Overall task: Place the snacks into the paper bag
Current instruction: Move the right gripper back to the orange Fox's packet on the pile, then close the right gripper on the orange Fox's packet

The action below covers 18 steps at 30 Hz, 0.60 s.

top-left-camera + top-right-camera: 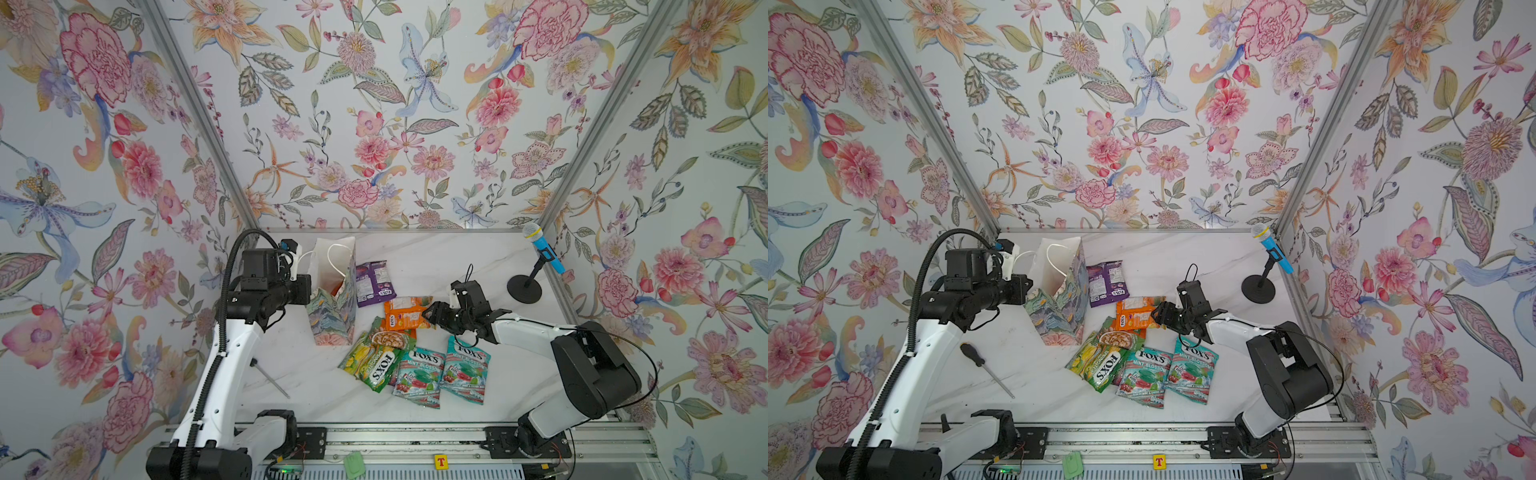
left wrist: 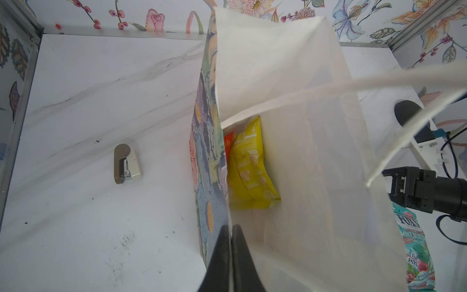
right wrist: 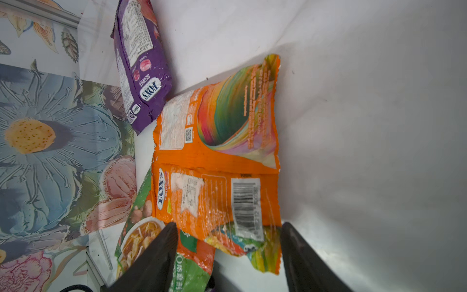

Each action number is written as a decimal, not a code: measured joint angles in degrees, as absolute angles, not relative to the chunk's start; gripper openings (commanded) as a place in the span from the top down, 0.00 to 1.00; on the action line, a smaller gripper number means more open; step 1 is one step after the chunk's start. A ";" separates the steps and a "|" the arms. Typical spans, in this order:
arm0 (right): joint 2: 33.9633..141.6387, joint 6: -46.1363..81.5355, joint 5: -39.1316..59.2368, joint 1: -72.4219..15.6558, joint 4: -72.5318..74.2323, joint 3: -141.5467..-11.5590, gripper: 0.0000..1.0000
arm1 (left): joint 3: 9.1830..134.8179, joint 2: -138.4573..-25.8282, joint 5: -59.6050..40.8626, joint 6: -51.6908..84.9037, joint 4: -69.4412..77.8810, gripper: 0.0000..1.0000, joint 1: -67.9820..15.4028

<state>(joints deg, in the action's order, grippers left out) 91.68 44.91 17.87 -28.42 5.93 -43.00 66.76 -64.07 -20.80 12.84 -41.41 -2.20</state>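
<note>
The paper bag (image 1: 332, 316) (image 1: 1059, 311) stands upright and open at the back left. My left gripper (image 1: 308, 287) (image 2: 231, 227) is shut on the bag's near wall at the rim. Inside the bag lie a yellow pouch (image 2: 250, 166) and an orange-red one (image 2: 228, 144). On the table beside the bag are snacks: a purple pouch (image 1: 374, 284) (image 3: 141, 68), an orange pouch (image 1: 405, 313) (image 3: 217, 156), green pouches (image 1: 380, 361) and two teal pouches (image 1: 419, 376). My right gripper (image 1: 430, 316) (image 3: 228, 225) is open, its fingers on either side of the orange pouch's near end.
A blue toy microphone on a black stand (image 1: 540, 257) is at the back right. A screwdriver (image 1: 986, 370) lies at the front left. A small stapler (image 2: 126, 164) sits left of the bag. A metal rail (image 1: 415, 440) runs along the front edge.
</note>
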 measured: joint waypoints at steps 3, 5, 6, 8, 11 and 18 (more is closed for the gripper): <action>93.23 45.56 18.02 -28.93 6.96 -43.00 0.35 | 66.76 -64.07 -20.80 12.84 -41.41 0.95 -2.20; 94.04 45.98 18.15 -29.19 7.73 -43.00 0.37 | 66.76 -64.07 -20.80 12.84 -41.41 0.95 -2.17; 94.28 46.22 18.26 -29.19 8.08 -43.00 0.40 | 66.76 -64.05 -20.80 12.84 -41.41 0.95 -2.17; 94.41 46.72 18.31 -29.19 8.60 -43.00 0.51 | 66.76 -64.05 -20.80 12.84 -41.41 0.95 -2.17; 94.41 47.22 18.50 -29.19 9.15 -43.00 0.67 | 66.76 -64.05 -20.80 12.84 -41.41 0.95 -2.15; 94.37 47.24 18.65 -29.19 10.20 -43.03 0.95 | 66.76 -64.05 -20.80 12.84 -41.41 0.95 -2.09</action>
<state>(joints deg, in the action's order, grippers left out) 94.37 47.24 18.65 -29.19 10.20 -43.03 66.76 -64.05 -20.80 12.84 -41.41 -2.09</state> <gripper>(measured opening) 0.116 0.054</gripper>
